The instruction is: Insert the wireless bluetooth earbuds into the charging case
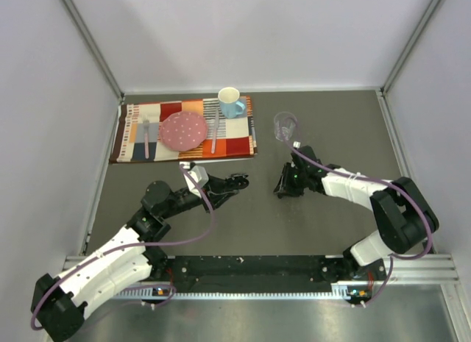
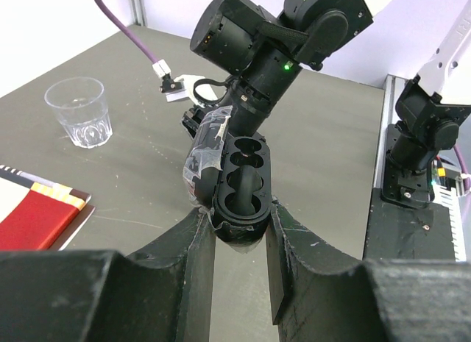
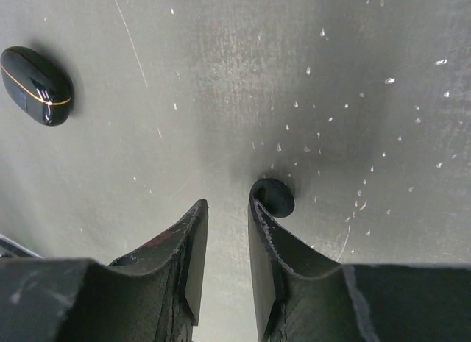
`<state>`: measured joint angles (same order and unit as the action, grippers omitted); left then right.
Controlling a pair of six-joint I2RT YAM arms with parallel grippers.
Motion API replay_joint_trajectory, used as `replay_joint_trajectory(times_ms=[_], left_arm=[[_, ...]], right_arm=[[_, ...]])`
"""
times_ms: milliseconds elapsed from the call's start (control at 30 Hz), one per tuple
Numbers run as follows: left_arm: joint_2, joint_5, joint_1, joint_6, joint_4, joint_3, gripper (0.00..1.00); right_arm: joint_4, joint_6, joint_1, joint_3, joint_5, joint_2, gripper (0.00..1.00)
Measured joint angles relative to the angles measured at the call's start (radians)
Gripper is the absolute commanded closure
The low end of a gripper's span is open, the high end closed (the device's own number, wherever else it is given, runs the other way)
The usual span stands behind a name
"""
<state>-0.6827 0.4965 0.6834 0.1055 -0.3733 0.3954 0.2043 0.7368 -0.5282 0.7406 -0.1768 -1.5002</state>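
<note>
My left gripper (image 2: pixel 239 213) is shut on the lower end of an open black charging case (image 2: pixel 243 180) and holds it above the table; its sockets look empty and its lid (image 2: pixel 208 154) is flipped to the left. In the top view it is at the table's middle (image 1: pixel 234 182). My right gripper (image 3: pixel 228 198) points down at the table with its jaws a little apart and nothing between them. One tiny black earbud (image 3: pixel 278 197) lies just outside the tip of its right finger (image 3: pixel 259 209). The right gripper (image 1: pixel 287 189) stands right of the case. The other earbud is far left in the right wrist view.
A glossy black oval earbud (image 3: pixel 37 84) with a gold line lies on the table, far left in the right wrist view. A clear glass (image 1: pixel 285 125) stands behind the right gripper. A placemat (image 1: pixel 235 143) at the back holds a pink plate (image 1: pixel 184 130), cutlery and a blue mug (image 1: pixel 230 101).
</note>
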Motion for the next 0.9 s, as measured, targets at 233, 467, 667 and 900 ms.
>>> replay_joint_trajectory(times_ms=[233, 467, 667, 900], left_arm=[[0.0, -0.005, 0.0, 0.0, 0.002, 0.0, 1.0], [0.0, -0.008, 0.0, 0.0, 0.002, 0.0, 1.0], [0.0, -0.008, 0.0, 0.0, 0.002, 0.0, 1.0], [0.0, -0.015, 0.0, 0.0, 0.003, -0.001, 1.0]], right_arm=[[0.008, 0.0, 0.0, 0.0, 0.026, 0.001, 0.72], [0.042, -0.001, 0.0, -0.001, 0.059, 0.029, 0.76], [0.06, 0.002, 0.0, -0.002, 0.08, 0.04, 0.78], [0.071, 0.02, 0.0, -0.008, 0.085, 0.042, 0.79]])
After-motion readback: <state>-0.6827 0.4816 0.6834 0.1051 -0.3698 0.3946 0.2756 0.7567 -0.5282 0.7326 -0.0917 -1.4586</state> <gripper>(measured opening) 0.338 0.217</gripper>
